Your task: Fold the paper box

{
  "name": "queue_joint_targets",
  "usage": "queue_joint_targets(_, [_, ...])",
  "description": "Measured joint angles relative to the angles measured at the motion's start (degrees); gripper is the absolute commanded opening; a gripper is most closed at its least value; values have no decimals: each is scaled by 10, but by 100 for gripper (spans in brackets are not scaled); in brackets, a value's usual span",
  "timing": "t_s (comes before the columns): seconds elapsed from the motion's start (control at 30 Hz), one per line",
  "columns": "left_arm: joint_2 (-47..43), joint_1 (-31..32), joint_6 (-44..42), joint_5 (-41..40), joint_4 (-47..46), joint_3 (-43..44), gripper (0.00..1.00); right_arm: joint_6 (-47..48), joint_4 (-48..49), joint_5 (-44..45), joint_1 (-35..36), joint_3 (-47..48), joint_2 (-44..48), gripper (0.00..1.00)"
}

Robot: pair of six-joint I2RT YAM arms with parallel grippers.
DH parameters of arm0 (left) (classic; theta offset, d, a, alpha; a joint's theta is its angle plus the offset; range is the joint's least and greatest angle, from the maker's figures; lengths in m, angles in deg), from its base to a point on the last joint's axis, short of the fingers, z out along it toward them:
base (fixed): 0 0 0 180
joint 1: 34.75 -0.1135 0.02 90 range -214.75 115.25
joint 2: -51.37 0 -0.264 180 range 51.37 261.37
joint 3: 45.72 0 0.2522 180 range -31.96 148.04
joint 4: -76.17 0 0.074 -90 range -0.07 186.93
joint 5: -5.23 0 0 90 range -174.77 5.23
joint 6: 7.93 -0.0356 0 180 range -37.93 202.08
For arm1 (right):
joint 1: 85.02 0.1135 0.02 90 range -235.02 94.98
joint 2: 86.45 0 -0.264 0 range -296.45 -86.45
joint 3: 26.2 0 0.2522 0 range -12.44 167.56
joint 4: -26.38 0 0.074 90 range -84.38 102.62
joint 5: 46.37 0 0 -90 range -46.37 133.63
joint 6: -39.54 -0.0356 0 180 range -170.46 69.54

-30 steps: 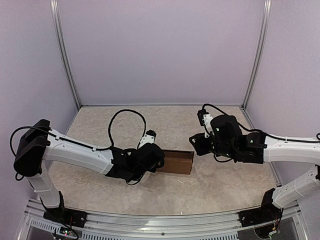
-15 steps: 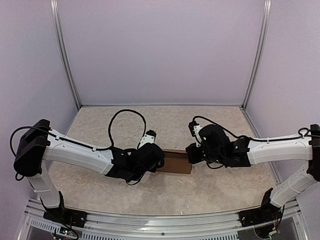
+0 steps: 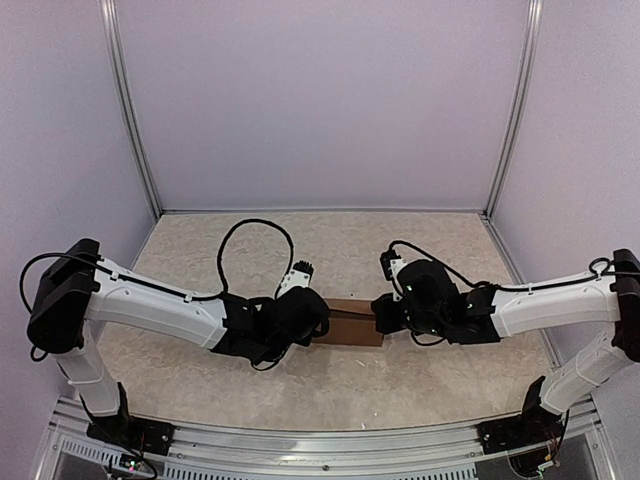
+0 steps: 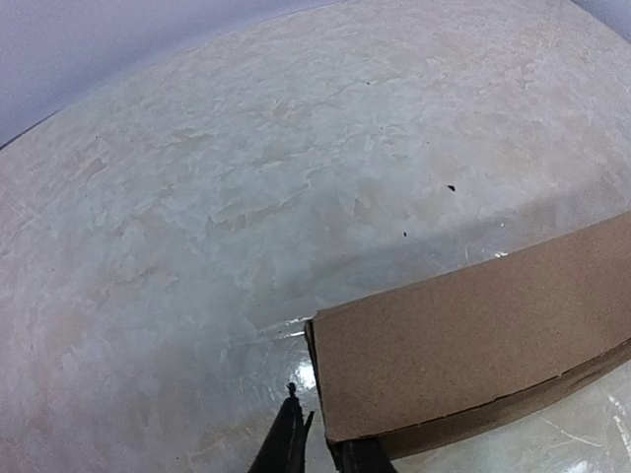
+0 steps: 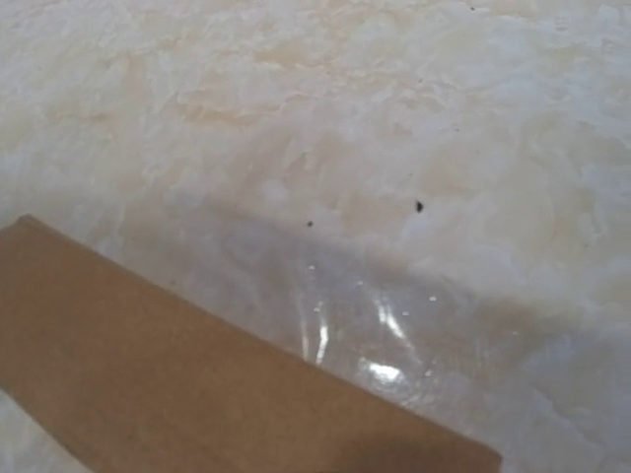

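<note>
The paper box [image 3: 350,322] is a small plain brown mailer lying flat on the table between my two grippers. In the left wrist view the box [image 4: 473,340] fills the lower right, and its left end wall sits between my left gripper's [image 4: 320,434] two narrow-set fingers, which are slightly open around that end. In the top view my left gripper [image 3: 314,322] is at the box's left end. My right gripper [image 3: 379,318] is pressed against the box's right end. Its fingers do not show in the right wrist view, where the box's top [image 5: 197,394] fills the lower left.
The beige mottled table [image 3: 330,245] is walled by lilac panels at the back and sides, with metal posts at the back corners. A metal rail runs along the near edge by the arm bases.
My right arm has moved left and down until its gripper meets the box's right end. The box looks flatter than before. My left arm has not moved.
</note>
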Motion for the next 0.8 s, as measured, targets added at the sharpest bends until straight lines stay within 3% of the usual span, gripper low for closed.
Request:
queue_joint_targets(0.17, [-10, 0, -13, -9, 24, 0, 50, 2, -14, 14, 0, 12, -7, 0])
queue_joint_targets(0.47, [-61, 2, -48, 75, 58, -6, 72, 6, -13, 27, 0, 27, -27, 0])
queue_joint_targets(0.7, [-122, -7, -87, 197, 65, -13, 70, 10, -1, 30, 0, 30, -39, 0])
queue_joint_targets(0.8, [-153, -21, -98, 249, 59, -23, 42, 11, 1, 30, 0, 30, -40, 0])
